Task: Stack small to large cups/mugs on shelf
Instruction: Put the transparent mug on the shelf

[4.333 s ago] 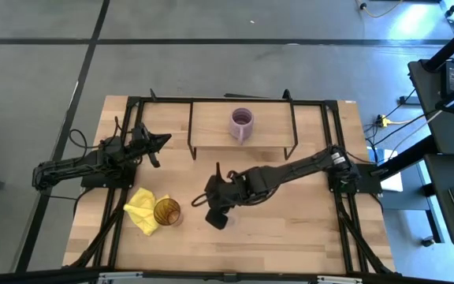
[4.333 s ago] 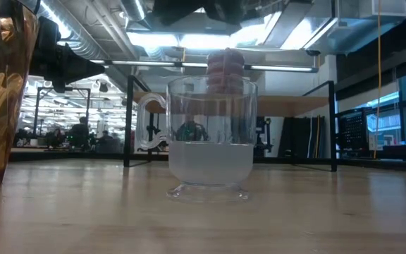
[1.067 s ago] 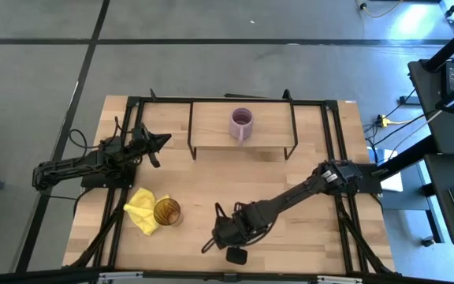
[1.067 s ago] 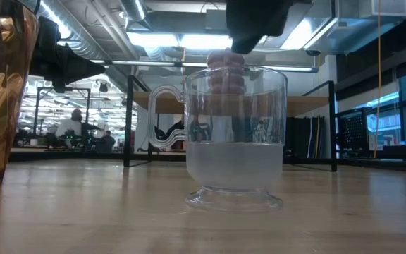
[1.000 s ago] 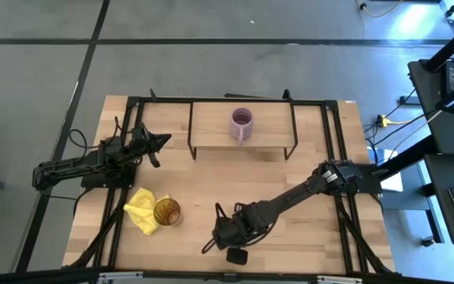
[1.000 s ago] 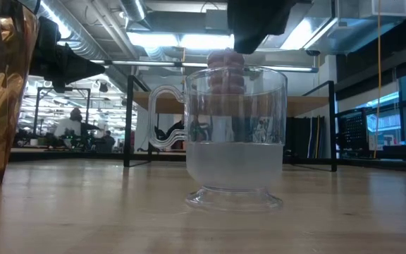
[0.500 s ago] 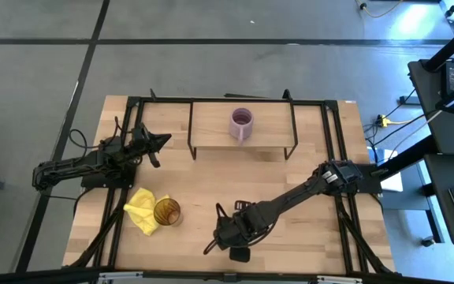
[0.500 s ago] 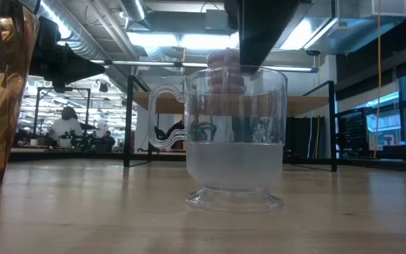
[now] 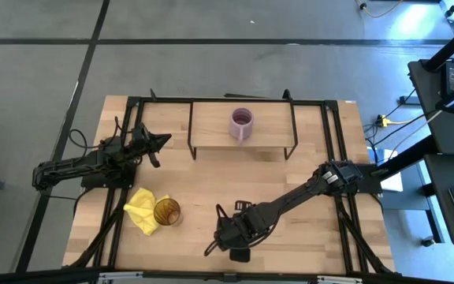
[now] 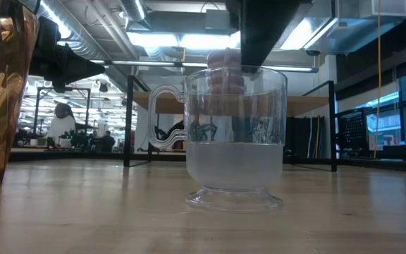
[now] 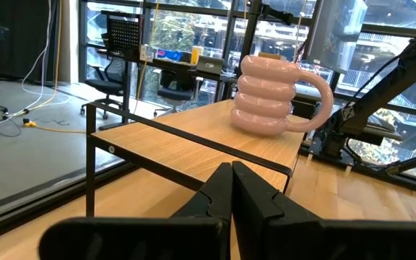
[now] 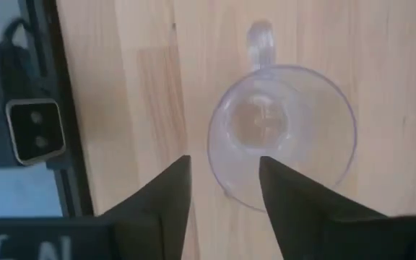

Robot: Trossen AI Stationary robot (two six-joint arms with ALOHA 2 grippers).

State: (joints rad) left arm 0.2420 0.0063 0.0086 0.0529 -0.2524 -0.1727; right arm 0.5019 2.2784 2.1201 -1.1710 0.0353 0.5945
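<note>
The small clear glass cup (image 10: pixel 235 141) stands on the tabletop near the table's near edge, its handle (image 12: pixel 260 36) to one side. My right gripper (image 12: pixel 224 160) hangs over it, open and pointing down. One finger (image 12: pixel 175 188) is outside the rim and the other (image 12: pixel 276 188) is over the cup's inside, neither plainly touching. The purple mug (image 9: pixel 242 124) stands upright on the shelf (image 9: pixel 211 126). The amber tumbler (image 9: pixel 166 211) stands at the near left. My left gripper (image 9: pixel 164 140) waits shut, left of the shelf.
A yellow cloth (image 9: pixel 142 209) lies crumpled beside the tumbler. The shelf's black wire legs (image 9: pixel 191 150) stand at its corners, and black frame rails (image 9: pixel 120 229) run along the table's sides. A small camera box (image 12: pixel 38 130) sits at the near edge close to the cup.
My right gripper has come down onto the clear cup, from just above its rim to rim height, shifting slightly toward the table's near edge. The cup has moved a little toward the near edge.
</note>
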